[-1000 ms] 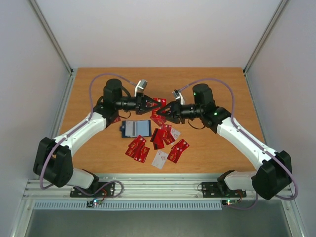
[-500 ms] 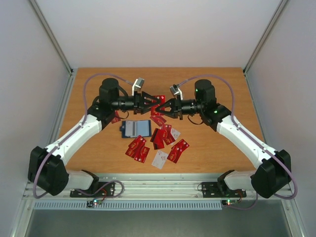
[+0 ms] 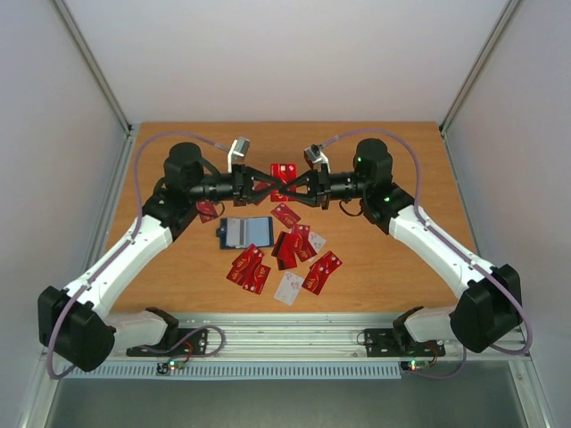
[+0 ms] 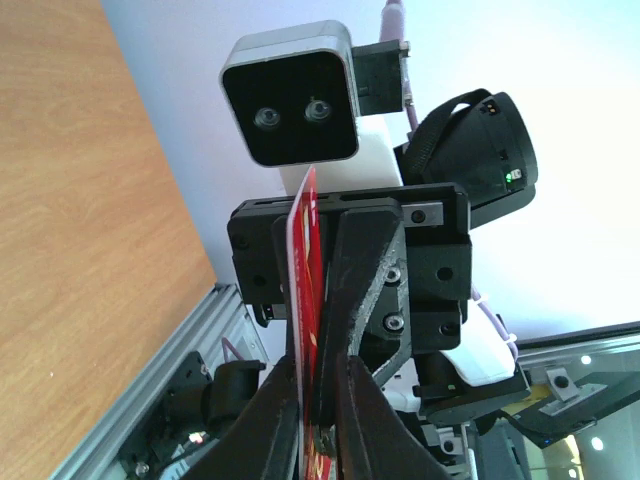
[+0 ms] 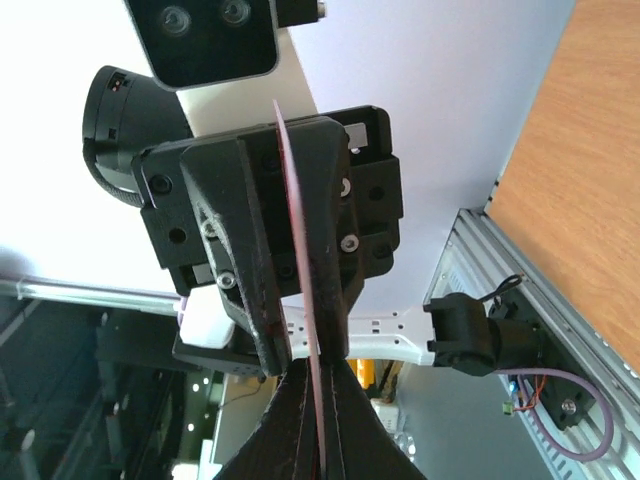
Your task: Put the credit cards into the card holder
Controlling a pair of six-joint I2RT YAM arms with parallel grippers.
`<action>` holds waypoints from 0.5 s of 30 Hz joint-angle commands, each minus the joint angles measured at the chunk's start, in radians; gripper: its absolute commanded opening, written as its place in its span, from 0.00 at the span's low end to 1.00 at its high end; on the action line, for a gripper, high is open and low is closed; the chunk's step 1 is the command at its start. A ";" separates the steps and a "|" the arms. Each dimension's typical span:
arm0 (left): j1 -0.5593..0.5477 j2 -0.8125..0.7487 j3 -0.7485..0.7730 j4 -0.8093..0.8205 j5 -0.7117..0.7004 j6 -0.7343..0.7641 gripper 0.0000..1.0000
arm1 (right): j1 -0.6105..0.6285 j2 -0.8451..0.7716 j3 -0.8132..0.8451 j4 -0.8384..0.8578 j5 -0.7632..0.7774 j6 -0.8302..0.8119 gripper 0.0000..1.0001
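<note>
both arms are raised over the middle of the table [image 3: 406,169], their grippers pointing at each other tip to tip; between the tips one red card [image 3: 284,171] is held in the air, clear of the wood

right gripper [image 3: 297,185]: jaws closed tight on the red card; in its own wrist view the two fingers [image 5: 285,440] meet on the card's edge at the bottom of the picture, and the card runs on, edge-on, between the fingers of the opposite tool

left gripper [image 3: 270,185]: jaws narrow, one finger on each side of the same card; the left wrist view shows the card edge-on between them, but whether they press on it or only stand beside it cannot be told

card holder [image 3: 245,232]: lies open and flat on the table, on the near side of the raised grippers and closer to the left arm, its lighter blue inside facing up; it is apart from both grippers

credit cards [image 3: 291,247]: loose on the table to the right of the card holder and in front of it, several overlapping; mostly red, with a white card [image 3: 289,287] at the near edge of the group; one more red piece shows partly under the left arm [image 3: 207,212], left of the card holder
</note>
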 commanded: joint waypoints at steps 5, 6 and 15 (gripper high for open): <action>-0.004 -0.004 -0.005 0.042 -0.013 -0.020 0.00 | -0.005 0.023 0.016 0.139 -0.083 0.066 0.01; -0.004 -0.005 -0.005 0.039 -0.016 -0.021 0.00 | -0.005 0.023 0.018 0.136 -0.086 0.064 0.01; 0.026 -0.025 0.060 -0.472 -0.108 0.276 0.00 | -0.006 0.051 0.180 -0.509 0.019 -0.347 0.71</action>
